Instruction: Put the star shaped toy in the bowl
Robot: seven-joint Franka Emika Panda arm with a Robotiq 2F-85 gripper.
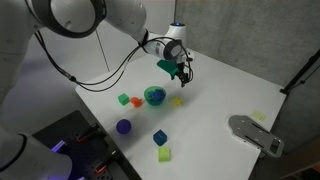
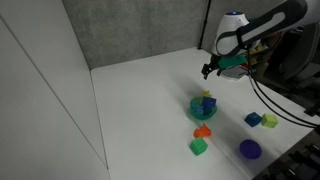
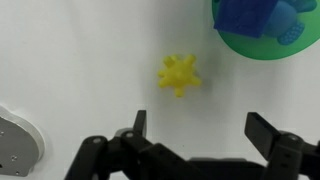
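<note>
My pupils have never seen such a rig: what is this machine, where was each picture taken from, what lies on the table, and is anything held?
It is one robot arm ending in a two-fingered gripper. Two pictures come from cameras standing outside; the third looks down from the wrist. On the white table lie a yellow star shaped toy, a teal bowl holding a blue toy, coloured blocks and a purple ball. The gripper is open and holds nothing.

star shaped toy (image 3: pixel 179 74): on the surface (image 3: pixel 80 60), just beside the bowl (image 3: pixel 262 52), not touching;
bowl: a block (image 3: pixel 250 15) inside
</note>
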